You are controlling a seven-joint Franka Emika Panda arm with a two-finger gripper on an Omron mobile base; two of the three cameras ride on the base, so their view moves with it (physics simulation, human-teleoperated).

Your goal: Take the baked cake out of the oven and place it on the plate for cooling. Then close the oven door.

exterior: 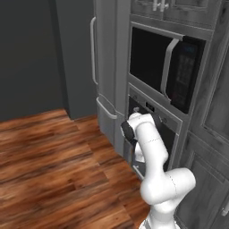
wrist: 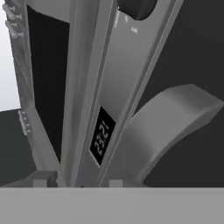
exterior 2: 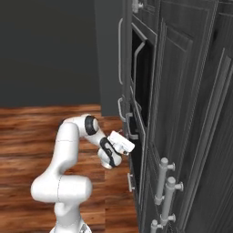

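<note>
Handle [wrist: 168, 127] of oven door [wrist: 197, 52] loomed at 3 o'clock beside oven [wrist: 118, 83] display in hand cam; gripper [exterior 2: 129, 146] pressed against it, grip can't tell. Wood floor [exterior: 49, 165], grey wall; microwave [exterior: 167, 67] at 12.

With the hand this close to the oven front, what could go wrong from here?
1. The gripper sits tight against the oven by its handle; a slightly off approach could miss the bar or scrape the control strip.
2. The oven door looks shut, so swinging it down may strike the arm's elbow in front.
</note>
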